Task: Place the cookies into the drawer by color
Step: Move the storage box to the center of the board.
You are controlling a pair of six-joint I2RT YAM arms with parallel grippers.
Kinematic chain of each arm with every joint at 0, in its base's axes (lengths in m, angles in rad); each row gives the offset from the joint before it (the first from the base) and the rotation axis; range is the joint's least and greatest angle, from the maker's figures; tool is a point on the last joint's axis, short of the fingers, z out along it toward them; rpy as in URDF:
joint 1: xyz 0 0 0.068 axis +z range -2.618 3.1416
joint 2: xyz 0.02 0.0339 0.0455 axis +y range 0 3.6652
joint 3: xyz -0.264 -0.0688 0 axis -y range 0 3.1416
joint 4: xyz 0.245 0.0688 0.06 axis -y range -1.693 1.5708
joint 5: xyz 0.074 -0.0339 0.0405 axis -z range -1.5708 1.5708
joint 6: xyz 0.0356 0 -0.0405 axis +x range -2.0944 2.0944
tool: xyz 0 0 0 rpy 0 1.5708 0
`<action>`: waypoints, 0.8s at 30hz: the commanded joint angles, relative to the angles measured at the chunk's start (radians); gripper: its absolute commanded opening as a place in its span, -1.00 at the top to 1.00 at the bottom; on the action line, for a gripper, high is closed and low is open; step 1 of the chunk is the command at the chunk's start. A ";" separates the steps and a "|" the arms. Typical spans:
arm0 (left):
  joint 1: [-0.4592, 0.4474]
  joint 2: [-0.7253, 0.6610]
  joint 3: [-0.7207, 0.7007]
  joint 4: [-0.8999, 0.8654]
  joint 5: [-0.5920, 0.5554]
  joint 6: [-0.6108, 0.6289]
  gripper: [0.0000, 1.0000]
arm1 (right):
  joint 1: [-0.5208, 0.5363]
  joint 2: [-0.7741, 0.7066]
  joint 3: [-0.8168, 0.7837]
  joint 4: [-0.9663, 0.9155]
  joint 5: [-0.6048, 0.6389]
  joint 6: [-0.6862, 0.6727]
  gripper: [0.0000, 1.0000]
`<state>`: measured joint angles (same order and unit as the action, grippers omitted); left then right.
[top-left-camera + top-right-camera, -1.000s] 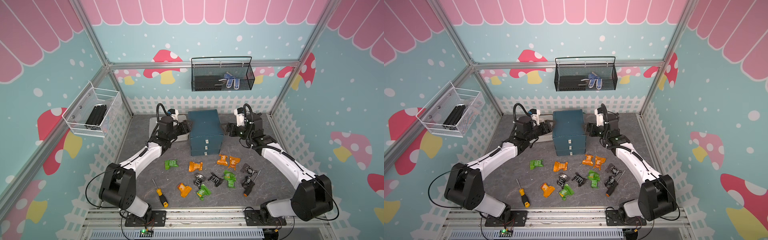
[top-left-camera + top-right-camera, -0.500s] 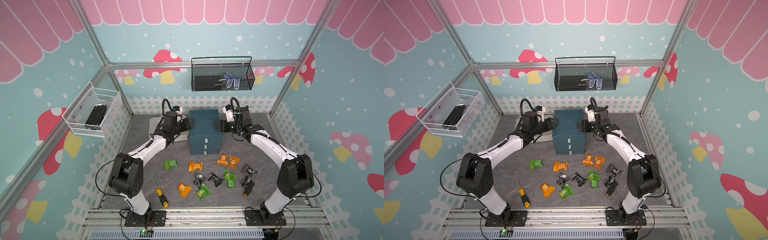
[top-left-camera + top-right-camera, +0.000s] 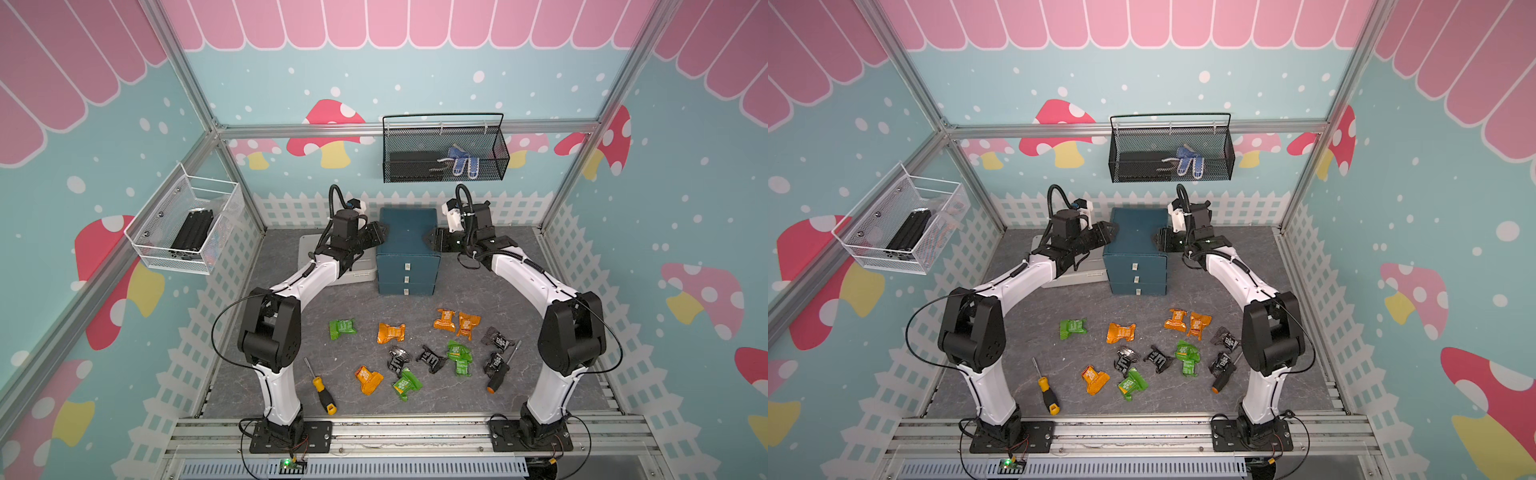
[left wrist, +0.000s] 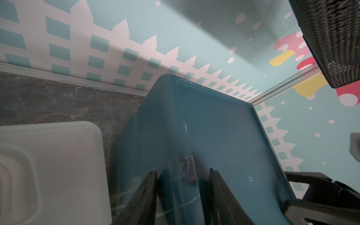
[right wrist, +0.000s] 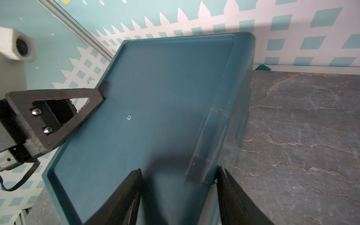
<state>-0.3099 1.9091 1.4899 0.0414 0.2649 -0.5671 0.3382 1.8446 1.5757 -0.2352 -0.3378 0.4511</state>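
Cookies [image 3: 432,358]: lying scattered in front of the drawer [image 3: 407,241], colors all mixing.
Drawer: sitting with all three trays pushed in.
Left gripper [image 4: 183,175]: straddling the drawer's top left edge, jaws half apart, can't tell if clamping.
Right gripper [image 5: 179,173]: doing the same on the right edge.

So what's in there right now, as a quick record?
drawer: teal cabinet, three drawers, all shut
cookies: orange, green and black packets, loose on the table in front
left hand: straddles the cabinet's top edge; grip unclear
right hand: straddles the opposite top edge; grip unclear
other: two screwdrivers, pale grey case
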 commanded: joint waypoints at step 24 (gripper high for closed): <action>-0.023 -0.468 -0.422 0.092 -0.113 -0.144 -0.87 | 0.024 0.080 0.015 -0.117 0.024 -0.040 -0.27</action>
<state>-0.3206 1.5475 1.1751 0.0078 0.1207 -0.6125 0.3359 1.8912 1.6310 -0.2256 -0.3206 0.4339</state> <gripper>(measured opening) 0.931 0.637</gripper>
